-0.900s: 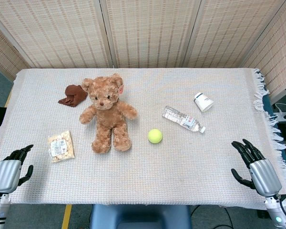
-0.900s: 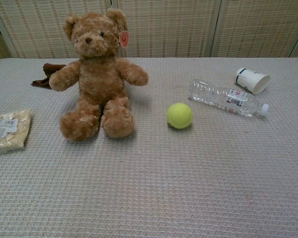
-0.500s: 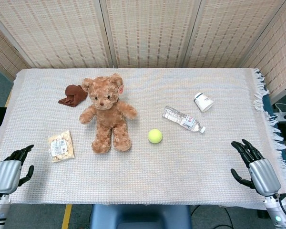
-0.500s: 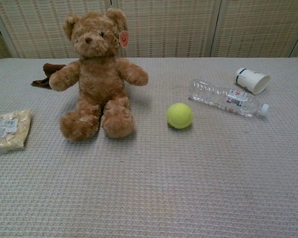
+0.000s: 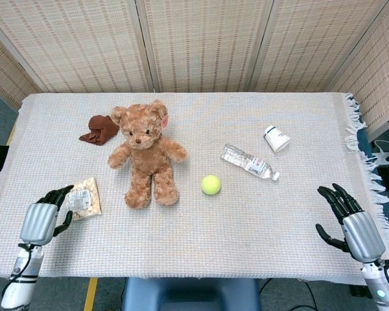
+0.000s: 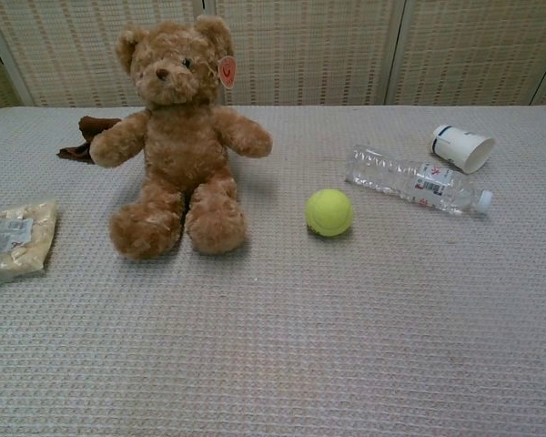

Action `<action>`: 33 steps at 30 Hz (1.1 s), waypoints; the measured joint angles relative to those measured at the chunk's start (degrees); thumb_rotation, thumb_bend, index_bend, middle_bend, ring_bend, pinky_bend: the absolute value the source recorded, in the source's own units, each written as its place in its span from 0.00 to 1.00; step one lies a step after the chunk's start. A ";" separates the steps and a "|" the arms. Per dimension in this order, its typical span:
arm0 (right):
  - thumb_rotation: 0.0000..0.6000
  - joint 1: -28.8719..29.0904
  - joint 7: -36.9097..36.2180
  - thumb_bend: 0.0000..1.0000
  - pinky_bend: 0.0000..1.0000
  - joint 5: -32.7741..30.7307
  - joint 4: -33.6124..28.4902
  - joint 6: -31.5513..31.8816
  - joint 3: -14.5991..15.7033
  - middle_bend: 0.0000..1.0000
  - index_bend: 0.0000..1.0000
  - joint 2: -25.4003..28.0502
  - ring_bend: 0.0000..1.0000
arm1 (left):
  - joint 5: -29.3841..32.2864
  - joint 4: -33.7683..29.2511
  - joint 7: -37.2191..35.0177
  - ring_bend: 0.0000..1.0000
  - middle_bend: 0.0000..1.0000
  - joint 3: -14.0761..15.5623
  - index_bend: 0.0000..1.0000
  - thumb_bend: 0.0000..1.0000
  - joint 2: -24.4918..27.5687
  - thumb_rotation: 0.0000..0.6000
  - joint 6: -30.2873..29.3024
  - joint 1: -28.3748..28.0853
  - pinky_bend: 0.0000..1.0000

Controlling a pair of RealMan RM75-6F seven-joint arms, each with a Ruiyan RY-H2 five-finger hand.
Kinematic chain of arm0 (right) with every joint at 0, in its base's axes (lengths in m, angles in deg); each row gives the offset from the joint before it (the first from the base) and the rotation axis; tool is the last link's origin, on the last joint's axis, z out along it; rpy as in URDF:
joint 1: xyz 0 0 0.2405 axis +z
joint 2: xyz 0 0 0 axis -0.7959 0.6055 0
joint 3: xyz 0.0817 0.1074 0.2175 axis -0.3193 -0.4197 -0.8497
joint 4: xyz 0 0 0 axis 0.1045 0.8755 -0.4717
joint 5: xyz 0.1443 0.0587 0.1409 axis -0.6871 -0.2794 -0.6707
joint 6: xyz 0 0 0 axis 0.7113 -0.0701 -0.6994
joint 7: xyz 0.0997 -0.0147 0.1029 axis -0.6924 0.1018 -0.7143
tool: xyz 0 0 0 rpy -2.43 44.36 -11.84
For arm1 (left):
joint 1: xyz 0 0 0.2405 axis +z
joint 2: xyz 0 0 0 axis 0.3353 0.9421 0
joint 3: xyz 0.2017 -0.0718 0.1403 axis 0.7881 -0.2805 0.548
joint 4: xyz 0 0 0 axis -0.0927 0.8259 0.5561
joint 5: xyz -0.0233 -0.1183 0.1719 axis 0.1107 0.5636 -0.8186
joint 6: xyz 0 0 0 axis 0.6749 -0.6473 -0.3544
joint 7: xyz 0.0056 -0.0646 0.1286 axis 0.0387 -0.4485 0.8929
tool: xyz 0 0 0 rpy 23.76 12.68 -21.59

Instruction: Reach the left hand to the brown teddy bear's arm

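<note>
Left robot hand (image 5: 44,219) sat empty, fingers loosely apart, beside the snack bag (image 5: 82,197); could snag it en route to teddy bear (image 5: 146,154) arm.

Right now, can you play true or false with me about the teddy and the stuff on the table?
1. The brown teddy bear sits upright. True.
2. The left hand holds the teddy's arm. False: it is apart from the bear, beside the snack packet.
3. The tennis ball lies between the bear and the water bottle. True.
4. The paper cup stands upright. False: it lies on its side.
5. The right hand holds the bottle. False: it holds nothing.
</note>
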State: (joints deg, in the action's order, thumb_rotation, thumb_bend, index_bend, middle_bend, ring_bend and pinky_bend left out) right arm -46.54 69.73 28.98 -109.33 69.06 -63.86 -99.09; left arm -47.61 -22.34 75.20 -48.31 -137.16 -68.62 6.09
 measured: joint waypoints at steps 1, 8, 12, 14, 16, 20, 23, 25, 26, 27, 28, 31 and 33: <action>1.00 0.07 -0.57 0.25 0.18 0.01 0.19 0.06 -0.04 0.10 0.09 -0.02 0.00 | 0.08 0.52 0.13 0.25 0.25 -0.54 0.16 0.45 -0.84 1.00 0.12 -0.59 0.48; 1.00 0.66 -3.73 0.25 0.18 0.05 0.23 -0.58 0.52 0.10 0.09 0.90 0.00 | 1.78 5.46 1.55 0.25 0.25 -4.42 0.16 0.45 -8.06 1.00 1.87 -5.72 0.46; 1.00 0.79 -4.27 0.25 0.18 0.00 -0.06 -0.76 0.75 0.10 0.09 1.17 0.00 | 4.53 5.90 2.24 0.25 0.25 -6.05 0.16 0.45 -10.45 1.00 3.95 -7.66 0.45; 1.00 0.90 -4.47 0.25 0.18 0.02 -0.19 -1.09 0.98 0.10 0.09 1.33 0.00 | 5.97 6.29 2.65 0.25 0.25 -7.21 0.16 0.45 -11.32 1.00 5.41 -8.99 0.45; 1.00 1.01 -4.80 0.25 0.18 0.03 -0.38 -1.44 1.18 0.10 0.09 1.53 0.00 | 7.41 6.92 3.10 0.25 0.25 -8.12 0.16 0.44 -12.16 1.00 6.72 -10.16 0.44; 1.00 1.31 -5.60 0.25 0.18 0.20 -0.73 -2.01 1.62 0.10 0.09 1.96 0.00 | 10.77 9.35 4.40 0.25 0.25 -10.14 0.14 0.44 -15.08 1.00 8.67 -12.70 0.43; 1.00 1.46 -6.36 0.25 0.18 0.53 -0.62 -1.92 1.80 0.10 0.09 2.01 0.00 | 13.02 10.97 5.63 0.25 0.24 -11.21 0.14 0.43 -16.59 1.00 9.63 -13.96 0.42; 1.00 1.51 -6.62 0.25 0.18 0.68 -0.49 -1.84 1.93 0.10 0.09 2.03 0.00 | 14.49 11.43 6.33 0.25 0.24 -11.77 0.14 0.43 -17.24 1.00 10.35 -14.60 0.42; 1.00 1.53 -6.80 0.25 0.18 0.76 -0.46 -1.80 2.00 0.10 0.09 2.05 0.00 | 15.49 11.70 6.84 0.25 0.24 -12.12 0.14 0.43 -17.59 1.00 10.89 -15.01 0.42; 1.00 1.54 -6.95 0.25 0.18 0.81 -0.45 -1.77 2.05 0.10 0.09 2.07 0.00 | 16.25 11.87 7.26 0.25 0.24 -12.37 0.14 0.43 -17.83 1.00 11.29 -15.32 0.42; 1.00 1.57 -7.08 0.25 0.18 0.86 -0.43 -1.75 2.10 0.10 0.09 2.10 0.00 | 17.00 12.02 7.74 0.25 0.24 -12.61 0.14 0.42 -18.04 1.00 11.67 -15.62 0.41; 1.00 1.68 -7.37 0.25 0.18 0.88 -0.41 -1.71 2.16 0.10 0.09 2.12 0.00 | 19.57 11.89 9.56 0.25 0.24 -13.44 0.15 0.41 -18.52 1.00 12.70 -16.47 0.41; 1.00 1.73 -7.49 0.25 0.18 0.94 -0.40 -1.74 2.26 0.10 0.09 2.15 0.00 | 21.24 11.18 11.08 0.25 0.25 -14.08 0.17 0.40 -18.80 1.00 13.09 -17.14 0.40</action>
State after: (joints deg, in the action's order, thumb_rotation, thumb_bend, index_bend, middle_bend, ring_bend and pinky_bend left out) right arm -44.81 62.24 29.92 -109.73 67.32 -61.60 -96.94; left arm -26.37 -11.15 86.28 -62.39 -155.96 -55.53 -11.05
